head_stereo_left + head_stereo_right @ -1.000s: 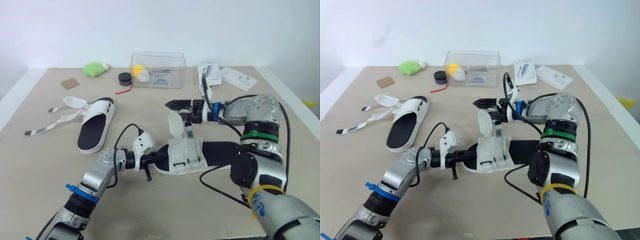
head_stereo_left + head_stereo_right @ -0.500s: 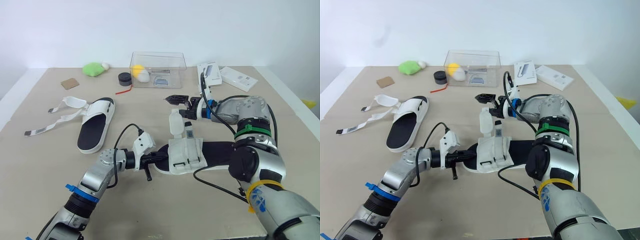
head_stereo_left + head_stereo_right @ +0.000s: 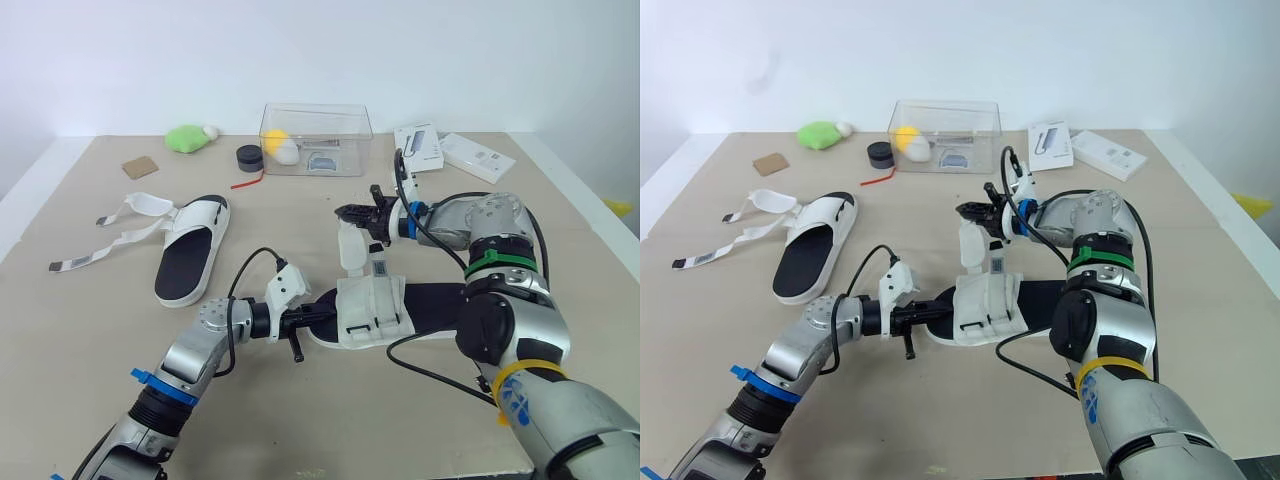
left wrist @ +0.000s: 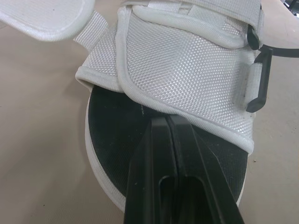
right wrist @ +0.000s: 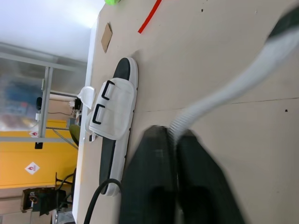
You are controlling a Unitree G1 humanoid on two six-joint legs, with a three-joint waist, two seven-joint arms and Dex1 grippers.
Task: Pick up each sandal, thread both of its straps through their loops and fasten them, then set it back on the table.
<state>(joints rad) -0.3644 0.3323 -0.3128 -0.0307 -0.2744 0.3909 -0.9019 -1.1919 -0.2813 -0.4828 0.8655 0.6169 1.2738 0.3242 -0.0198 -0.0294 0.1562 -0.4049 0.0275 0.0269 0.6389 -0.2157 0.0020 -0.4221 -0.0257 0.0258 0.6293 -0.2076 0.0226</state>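
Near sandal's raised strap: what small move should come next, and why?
Probably lower the strap, pinched in the right gripper, toward a black loop on the near sandal: it stands unthreaded above the upper while the left gripper steadies the toe end.

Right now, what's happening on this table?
The robot is working on the near sandal. Its left gripper, shut, presses on the black sole, while the right gripper pinches a white strap held up above the upper. The other sandal lies to the robot's left, straps undone.
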